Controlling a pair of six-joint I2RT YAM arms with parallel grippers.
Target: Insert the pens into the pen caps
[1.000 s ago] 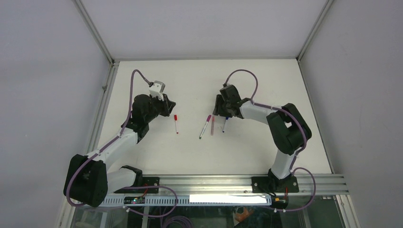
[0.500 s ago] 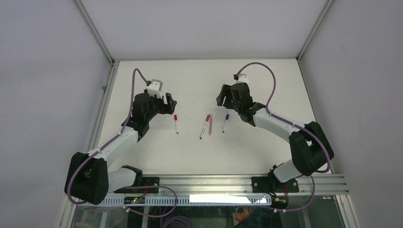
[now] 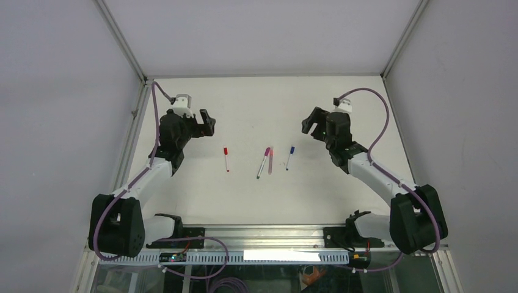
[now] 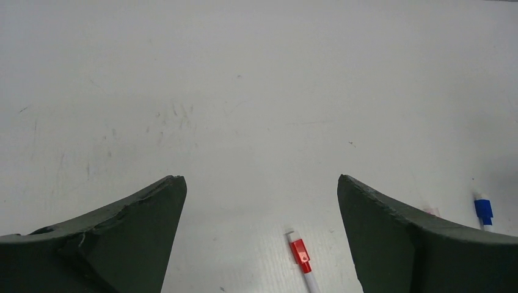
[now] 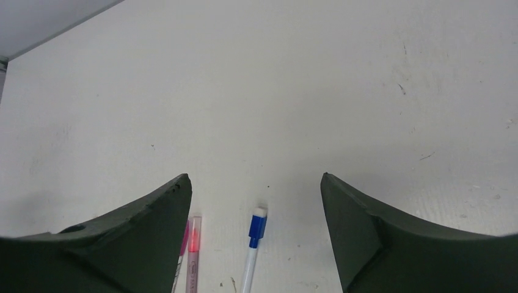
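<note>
Hanging over the white table (image 3: 256,104), the left gripper (image 3: 204,124) sits well to the left of the magenta-capped pen (image 3: 263,162) and farther from the arm bases than that pen. Its jaws are spread wide, released, and grasp nothing; its wrist view shows tabletop and a red-capped pen between the two dark fingers (image 4: 134,232).

A red-capped pen (image 3: 226,159) lies flat to the left of the magenta-capped pen, clearly apart from it, with its cap end pointing away from the bases. The left wrist camera catches this pen (image 4: 302,259) low in the gap of the left gripper (image 4: 261,183), not touching either finger.

The magenta-capped pen lies slanted near the middle of the table, cap end away from the bases. A pale pink pen (image 3: 270,160) lies just beside it on the right, their far ends close together; whether they touch is unclear.

A blue-capped pen (image 3: 289,157) lies to the right of the magenta-capped pen, a little apart.

The right gripper (image 3: 313,124) hovers to the right of the magenta-capped pen and beyond it, jaws wide and released, holding nothing. Its wrist view shows the pale pink pen (image 5: 193,256) and blue-capped pen (image 5: 251,256) below the right gripper (image 5: 250,178).
</note>
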